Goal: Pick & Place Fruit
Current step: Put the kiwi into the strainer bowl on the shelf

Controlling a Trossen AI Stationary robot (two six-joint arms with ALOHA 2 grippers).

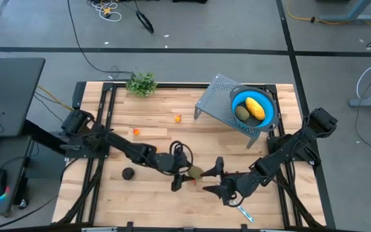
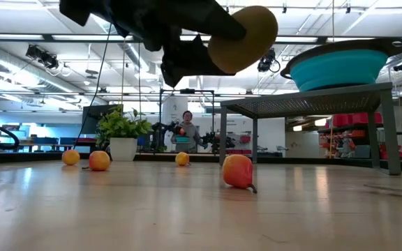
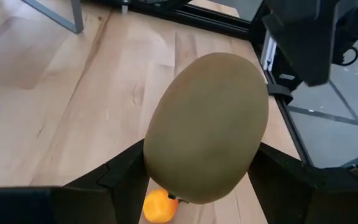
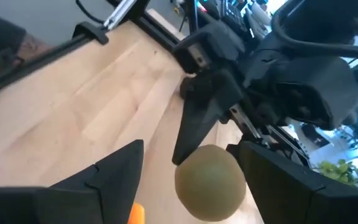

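An olive-green oval fruit (image 1: pixel 196 171) hangs above the table's middle front, with my left gripper (image 1: pixel 187 173) shut on it. My right gripper (image 1: pixel 214 177) faces it from the right, open. Its fingers (image 4: pixel 120 171) stand to either side of the fruit (image 4: pixel 210 180), and I see no touch. A small orange-red fruit (image 2: pixel 237 171) lies on the table below. Others (image 1: pixel 136 131) (image 1: pixel 178 118) lie farther back, and a dark purple ball (image 1: pixel 128 173) lies to the left. A yellow fruit (image 1: pixel 255 107) and a green oval (image 1: pixel 243 113) lie in the blue bowl (image 1: pixel 269 116). My left gripper pinches the olive-green fruit between its two fingers, on the opposite flanks of its rear half (image 3: pixel 157 165). The fingers (image 3: pixel 126 180) come nearly level from the table's left, tipped a little down. The fruit juts forward past them, lifted clear of the table (image 2: pixel 246 38).
The blue bowl sits on a grey perforated stand (image 1: pixel 214 103) at the back right. A leafy green sprig (image 1: pixel 142 84) stands at the far edge. A blue-handled knife (image 1: pixel 243 212) lies near the front edge, under my right arm. Bare wood lies at the front left.
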